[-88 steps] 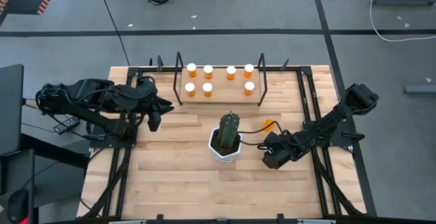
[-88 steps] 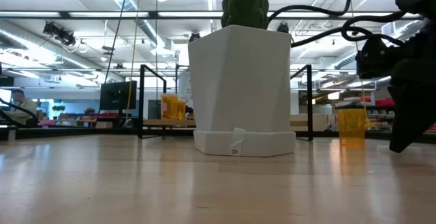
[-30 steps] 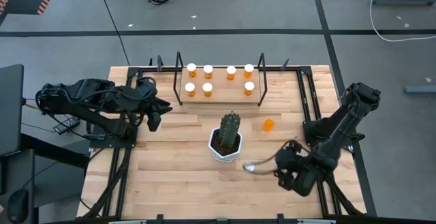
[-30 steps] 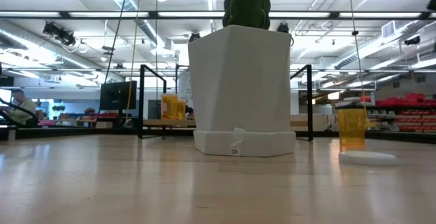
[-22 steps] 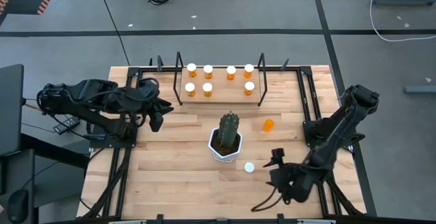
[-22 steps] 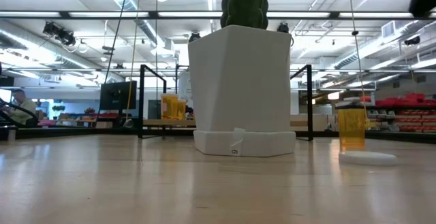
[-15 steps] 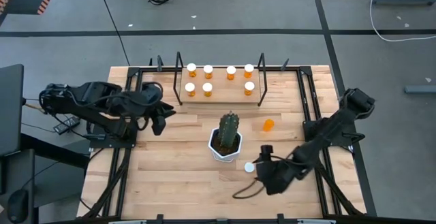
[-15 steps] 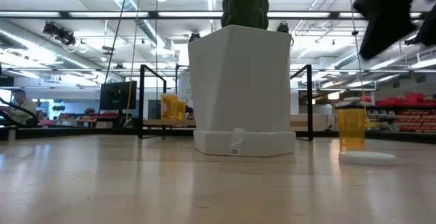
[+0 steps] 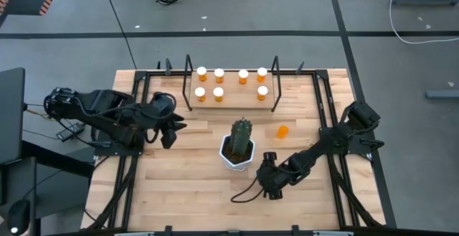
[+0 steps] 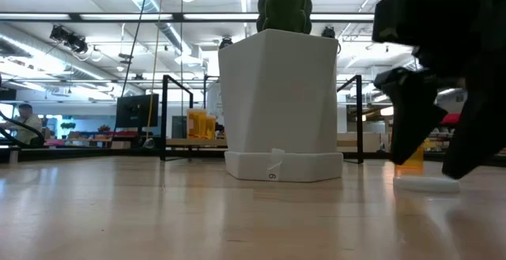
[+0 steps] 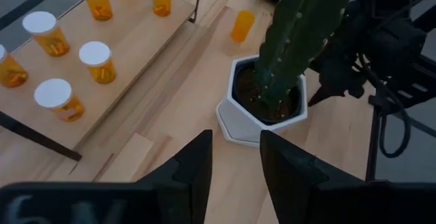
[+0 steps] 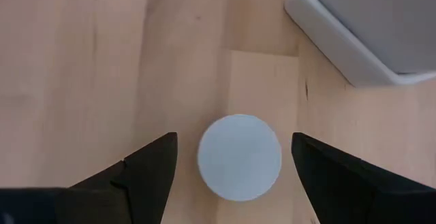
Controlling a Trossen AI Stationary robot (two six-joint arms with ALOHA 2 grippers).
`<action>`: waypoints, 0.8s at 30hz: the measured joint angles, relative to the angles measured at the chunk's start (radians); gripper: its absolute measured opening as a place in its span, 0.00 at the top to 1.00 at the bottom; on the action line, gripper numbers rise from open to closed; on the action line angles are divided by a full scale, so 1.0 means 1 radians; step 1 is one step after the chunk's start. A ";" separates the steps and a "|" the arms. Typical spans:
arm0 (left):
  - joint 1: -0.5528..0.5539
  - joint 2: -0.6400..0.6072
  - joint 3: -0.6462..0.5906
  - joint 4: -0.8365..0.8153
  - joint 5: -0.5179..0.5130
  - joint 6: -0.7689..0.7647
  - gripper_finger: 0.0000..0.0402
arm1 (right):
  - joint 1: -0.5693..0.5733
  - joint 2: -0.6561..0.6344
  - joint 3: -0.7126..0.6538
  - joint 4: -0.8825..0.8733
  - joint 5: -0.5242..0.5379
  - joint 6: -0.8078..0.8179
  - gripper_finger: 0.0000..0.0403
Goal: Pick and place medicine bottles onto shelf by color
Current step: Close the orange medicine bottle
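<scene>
Since the earlier frames I have swung my right hand (image 12: 237, 166) back in from the right, and it now hangs over the loose white cap (image 12: 239, 157), fingers (image 12: 146, 166) spread wide on either side of it. That cap lies flat on the desk (image 9: 186, 186) just beside the white pot (image 12: 368, 26) of the cactus (image 9: 242, 137). The uncapped orange bottle (image 9: 282, 131) stands apart, toward the right edge. Seven capped medicine bottles (image 9: 232, 82) sit on the shelf (image 11: 129, 74) at the far edge. My left hand (image 9: 169, 132) waits near the left edge, fingers parted and empty.

I judge the risk is the cap itself: flat and thin, it could slide or flip as the fingers close. The pot crowds one side, and a knock could tip the cactus.
</scene>
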 joint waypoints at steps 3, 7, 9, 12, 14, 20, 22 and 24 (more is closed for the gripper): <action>0.000 0.005 0.000 -0.003 0.001 0.000 0.66 | -0.011 0.014 0.000 0.001 0.004 0.003 0.27; 0.000 0.002 0.000 -0.003 0.000 0.000 0.65 | -0.011 0.024 0.000 0.003 0.020 0.006 0.27; 0.000 0.003 0.000 -0.003 0.000 0.000 0.65 | -0.010 0.024 -0.022 0.038 0.020 0.029 0.27; 0.000 0.003 0.000 -0.003 0.000 0.000 0.65 | -0.009 0.019 -0.060 0.089 0.008 0.098 0.27; 0.000 0.003 0.000 -0.003 0.000 0.000 0.65 | -0.008 0.018 -0.077 0.106 0.003 0.134 0.27; 0.000 0.003 0.000 -0.003 0.000 0.001 0.65 | -0.009 0.018 -0.082 0.113 0.002 0.131 0.27; 0.000 0.003 0.000 -0.003 0.000 0.000 0.65 | -0.008 0.019 -0.082 0.111 -0.001 0.132 0.28; 0.000 0.003 0.000 -0.003 0.000 0.000 0.65 | -0.009 0.019 -0.082 0.109 -0.009 0.136 0.31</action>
